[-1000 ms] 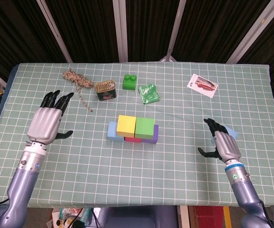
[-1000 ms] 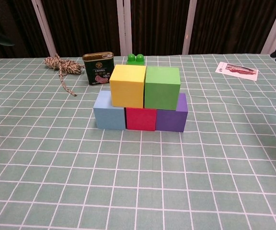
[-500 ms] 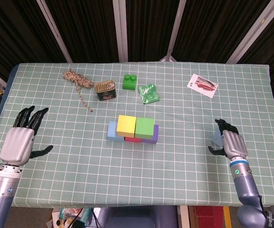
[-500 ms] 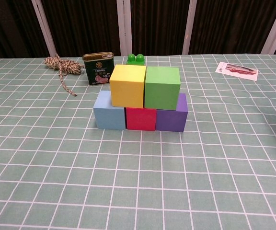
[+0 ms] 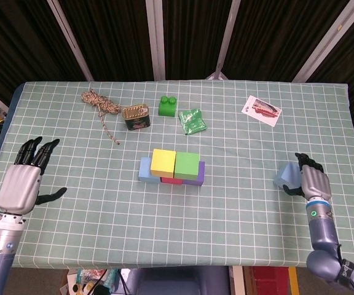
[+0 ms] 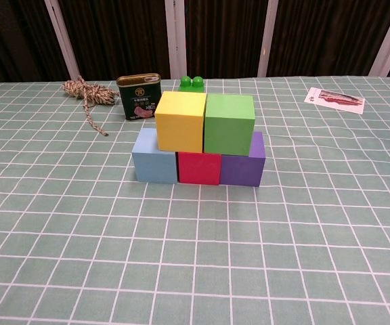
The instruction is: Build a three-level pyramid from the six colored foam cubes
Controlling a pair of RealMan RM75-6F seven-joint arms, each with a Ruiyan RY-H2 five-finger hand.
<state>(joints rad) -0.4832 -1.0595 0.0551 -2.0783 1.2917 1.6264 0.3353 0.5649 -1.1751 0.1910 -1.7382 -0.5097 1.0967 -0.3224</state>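
Head view shows two levels stacked mid-frame, yellow cube [image 5: 163, 161] beside green cube [image 5: 187, 164], while the right hand [image 5: 313, 182] touches the pale blue cube [image 5: 284, 176] at right (grip unclear), left hand [image 5: 22, 182] empty, fingers spread.

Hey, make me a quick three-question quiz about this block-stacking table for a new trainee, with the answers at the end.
1. True or false: the yellow foam cube sits in the bottom row.
2. Which foam cube is between the light blue foam cube and the purple foam cube? A) red B) green C) yellow
3. Fill in: the stack has ___ finished levels.

Key:
1. False; it rests on the second level beside the green foam cube.
2. A, the red foam cube.
3. Two.
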